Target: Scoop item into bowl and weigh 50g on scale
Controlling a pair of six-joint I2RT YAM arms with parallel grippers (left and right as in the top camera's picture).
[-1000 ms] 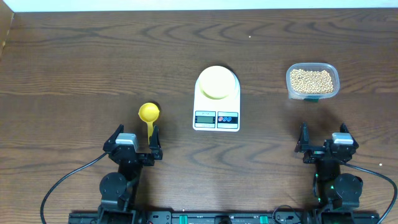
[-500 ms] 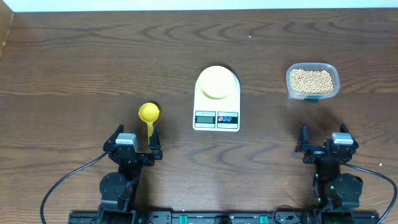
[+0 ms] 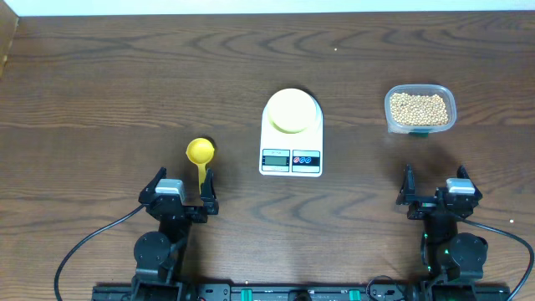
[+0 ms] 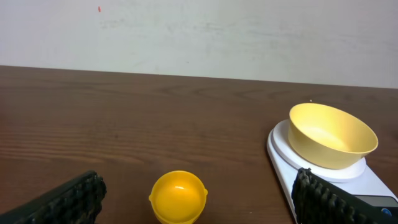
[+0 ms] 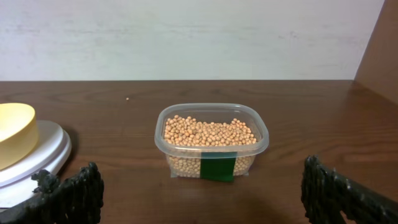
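While both arms sit at the near edge, jaws wide & empty, no bean has reached the bowl (image 3: 291, 109).
Step in hand, by my read: pick-up of the scoop (image 3: 200, 151), lying just far of L gripper (image 3: 182, 177), handle toward it. Next move calls for closing on that thin handle, then a carry right to the beans (image 3: 419, 107) in a clear tub (image 3: 389, 109), far of R gripper (image 3: 435, 180). Bowl sits empty on scale (image 3: 269, 139), mid-table, btwn scoop & tub, so right in the carry path.
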